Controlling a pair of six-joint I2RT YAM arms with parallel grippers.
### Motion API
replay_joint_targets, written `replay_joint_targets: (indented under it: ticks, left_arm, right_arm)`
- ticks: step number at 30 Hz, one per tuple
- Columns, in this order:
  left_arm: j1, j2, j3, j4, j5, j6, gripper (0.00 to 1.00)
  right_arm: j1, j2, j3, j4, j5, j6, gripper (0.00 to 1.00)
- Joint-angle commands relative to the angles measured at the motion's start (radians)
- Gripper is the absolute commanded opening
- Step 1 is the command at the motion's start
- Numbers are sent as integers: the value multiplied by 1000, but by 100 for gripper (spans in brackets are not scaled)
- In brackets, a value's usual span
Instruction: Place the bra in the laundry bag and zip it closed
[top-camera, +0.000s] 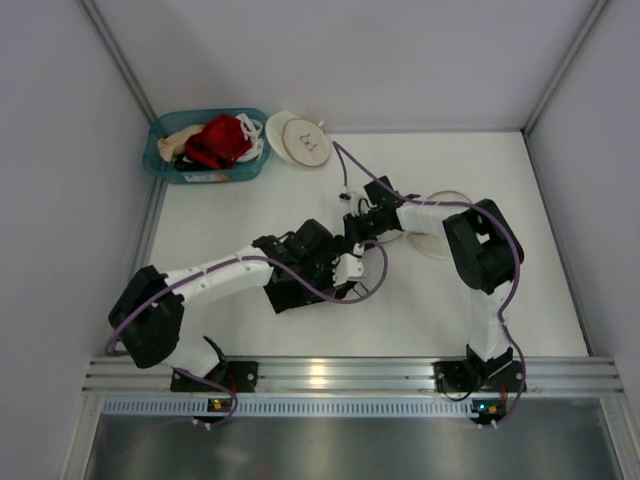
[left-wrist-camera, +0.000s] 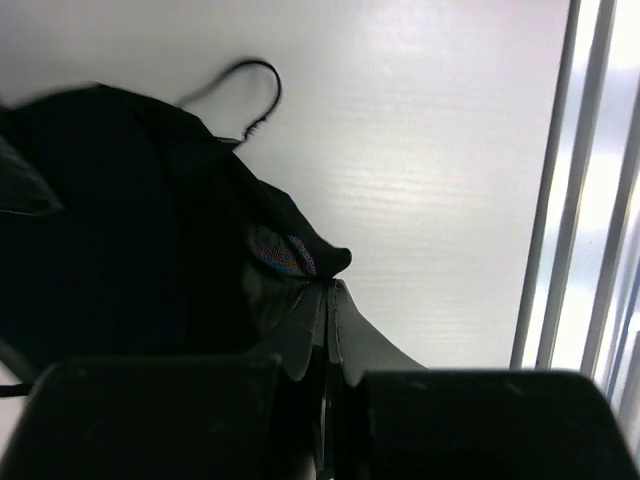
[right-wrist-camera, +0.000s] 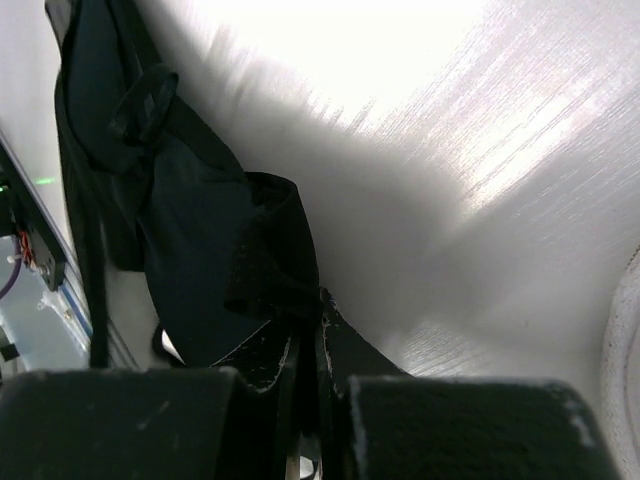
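Observation:
The black bra (top-camera: 290, 293) hangs bunched between my two grippers over the middle of the table. My left gripper (top-camera: 335, 262) is shut on one edge of it; the left wrist view shows the pressed fingertips (left-wrist-camera: 330, 290) pinching the dark fabric (left-wrist-camera: 120, 230), with a thin strap looping above. My right gripper (top-camera: 352, 228) is shut on another edge; its wrist view shows the bra (right-wrist-camera: 190, 230) draped to the left of the closed tips (right-wrist-camera: 320, 300). The cream-white laundry bag (top-camera: 428, 246) lies on the table mostly under my right arm, and its rim (right-wrist-camera: 625, 380) shows at the right wrist view's edge.
A teal basket (top-camera: 160, 165) at the back left holds a red garment (top-camera: 220, 140) and a beige one (top-camera: 178, 143). A second round bag with a tan-rimmed lid (top-camera: 300, 140) leans next to it. White walls enclose the table, and a metal rail runs along the near edge.

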Motion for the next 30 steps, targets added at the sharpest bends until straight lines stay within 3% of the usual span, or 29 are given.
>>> replay_joint_targets:
  ticks: [1,9,13,21,22,30]
  left_arm:
    - [-3,-106,108,18,60,-68,0]
    - [15,-155,170,31,-105,-110,0]
    - [67,-183,147,113,-162,-166,0]
    - [147,-148,64,114,-239,-127,0]
    - [147,-140,50,116,-248,-120,0]
    - [147,-94,-53,153,-263,-91,0]
  right_arm:
    - [26,-64,-13,41,8,-30,0]
    - [60,-93,-36,37,18,-72,0]
    - [78,-123,-54,21,23,-99,0]
    - [83,-179,-56,-43,66,-159,2]
    - [83,-185,-42,-52,81,-165,15]
    - [41,-233,101,-233,144,-279,53]
